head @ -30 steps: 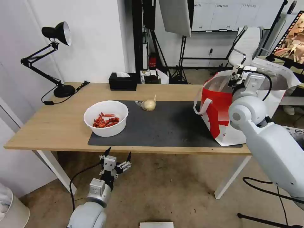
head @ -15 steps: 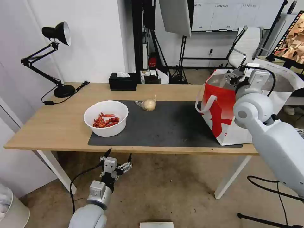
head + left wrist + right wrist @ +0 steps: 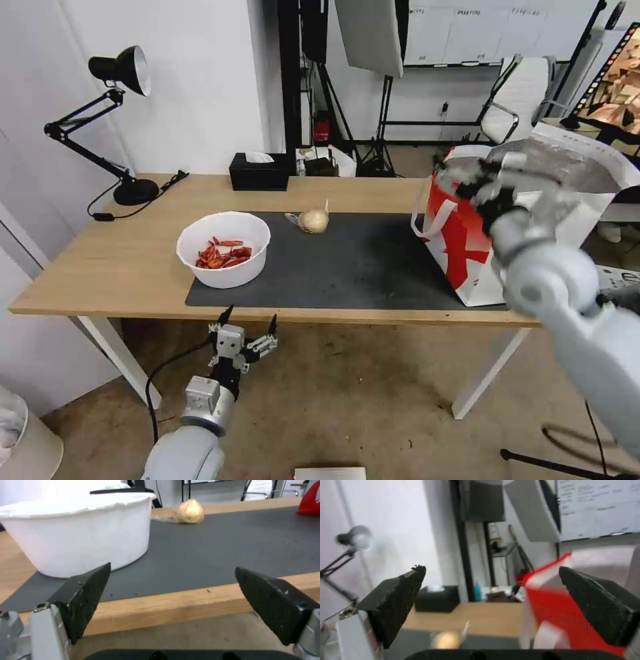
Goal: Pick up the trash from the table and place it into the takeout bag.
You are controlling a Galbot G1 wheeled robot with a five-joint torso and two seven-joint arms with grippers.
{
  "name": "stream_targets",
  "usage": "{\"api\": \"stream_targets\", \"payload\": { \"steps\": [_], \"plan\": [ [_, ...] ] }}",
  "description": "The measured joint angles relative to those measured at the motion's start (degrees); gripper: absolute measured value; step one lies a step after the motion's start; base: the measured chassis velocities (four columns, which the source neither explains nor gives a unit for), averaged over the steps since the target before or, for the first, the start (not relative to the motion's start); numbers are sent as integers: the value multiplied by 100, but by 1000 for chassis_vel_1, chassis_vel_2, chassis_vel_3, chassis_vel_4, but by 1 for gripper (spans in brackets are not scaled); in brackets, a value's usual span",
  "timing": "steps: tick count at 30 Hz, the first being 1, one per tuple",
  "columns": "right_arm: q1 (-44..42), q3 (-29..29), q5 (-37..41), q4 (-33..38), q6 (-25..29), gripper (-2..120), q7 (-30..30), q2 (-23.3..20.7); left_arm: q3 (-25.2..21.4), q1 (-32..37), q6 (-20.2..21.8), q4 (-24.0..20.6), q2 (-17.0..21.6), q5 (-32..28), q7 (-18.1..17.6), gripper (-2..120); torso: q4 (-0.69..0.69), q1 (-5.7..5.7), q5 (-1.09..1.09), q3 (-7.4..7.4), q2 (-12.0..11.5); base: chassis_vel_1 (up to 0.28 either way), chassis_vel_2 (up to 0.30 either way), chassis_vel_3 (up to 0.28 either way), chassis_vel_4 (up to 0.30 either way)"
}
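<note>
Black pads of my right gripper (image 3: 491,610) stand spread and empty, up at the red near rim of the takeout bag (image 3: 467,247), which stands on the mat's right end. My left gripper (image 3: 245,333) hangs parked, also spread, below the table (image 3: 100,267) edge. I judge the job partly done: the white bowl (image 3: 223,248) and the beige lump (image 3: 313,221) are yet to be bagged.

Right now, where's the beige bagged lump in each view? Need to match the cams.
Head view: beige bagged lump on the far edge of the dark grey mat, between white bowl and takeout bag.
Left wrist view: lump beyond the bowl.
Right wrist view: blurred lump, bag alongside.
Shared landmark: the mat.
</note>
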Motion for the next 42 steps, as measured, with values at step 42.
{"api": "stream_targets", "payload": {
  "steps": [42],
  "plan": [
    [-3432,217,-3548,-506,1347,100,-610,2154,-66,226,280,-30,-82,53,57,100,0,0,-1,1,0,0,0,0,0]
  ]
}}
